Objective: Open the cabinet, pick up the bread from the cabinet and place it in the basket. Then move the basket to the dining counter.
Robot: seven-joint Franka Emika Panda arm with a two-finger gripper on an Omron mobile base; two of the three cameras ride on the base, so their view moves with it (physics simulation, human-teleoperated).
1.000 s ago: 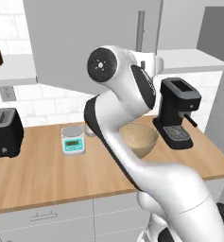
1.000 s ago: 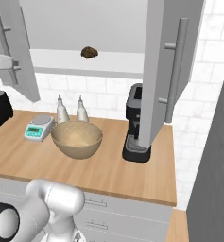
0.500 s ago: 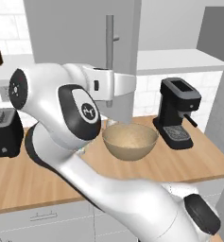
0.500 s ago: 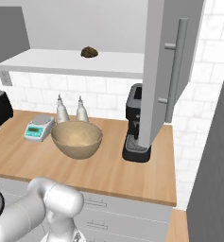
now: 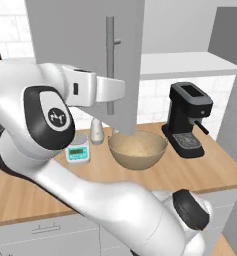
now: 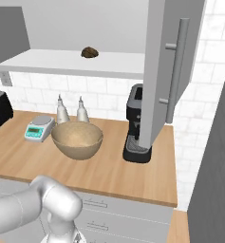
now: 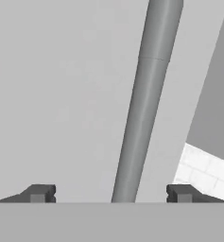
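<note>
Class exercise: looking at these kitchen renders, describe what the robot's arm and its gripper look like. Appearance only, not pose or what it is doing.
The arm is glossy white, built of thick rounded segments. Its joints carry dark round caps; one cap bears a small white logo. A white boxy hand section sits at the end. The gripper has two small, dark grey, blocky fingertips. No cables are visible.

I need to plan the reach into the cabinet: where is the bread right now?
In the right base view the bread sits alone on the open cabinet's white shelf, left of the open door, above and behind the basket on the wooden counter.
</note>
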